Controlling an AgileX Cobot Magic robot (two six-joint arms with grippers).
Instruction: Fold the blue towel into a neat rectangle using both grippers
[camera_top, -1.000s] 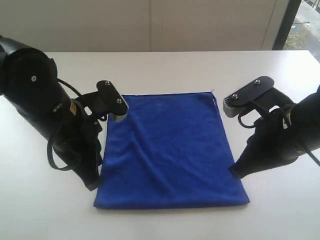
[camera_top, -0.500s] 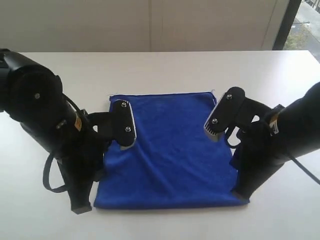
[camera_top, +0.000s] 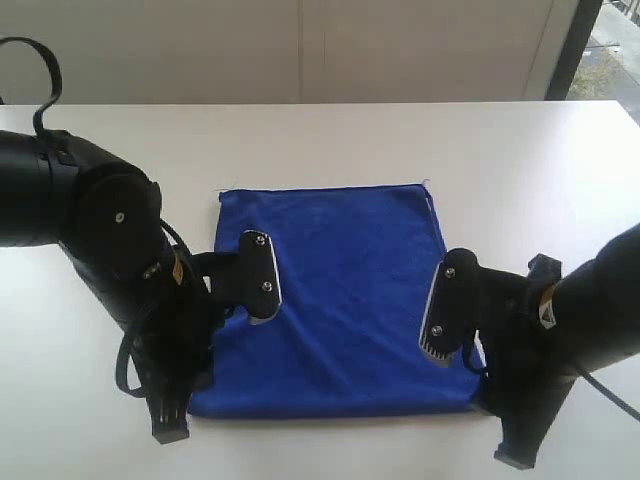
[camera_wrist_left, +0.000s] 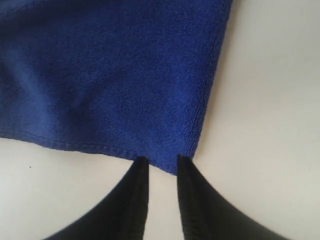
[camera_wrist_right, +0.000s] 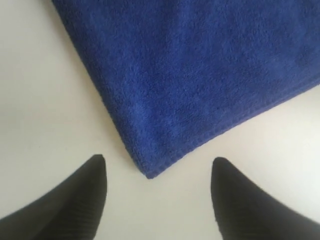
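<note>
Blue towel (camera_top: 340, 290) flat on white table (camera_top: 500, 150); wall (camera_top: 300, 50) behind, window (camera_top: 605, 50) upper right.
At its lower corners, left gripper (camera_wrist_left: 160, 162) barely parted, right gripper (camera_wrist_right: 159, 161) spread wide, both empty.

In the exterior view the left arm (camera_top: 110, 240) covers much of the blue towel's (camera_top: 340, 290) edge toward 8 o'clock. The right arm (camera_top: 590, 320) hides the towel's 5 o'clock corner. In both wrist views the towel runs out of the picture. The dark fingers of the left gripper (camera_wrist_left: 160, 161) and right gripper (camera_wrist_right: 159, 162) are cropped before their brackets. The window (camera_top: 605, 50) at 1 o'clock is cropped, and what lies beyond it is blurred.
</note>
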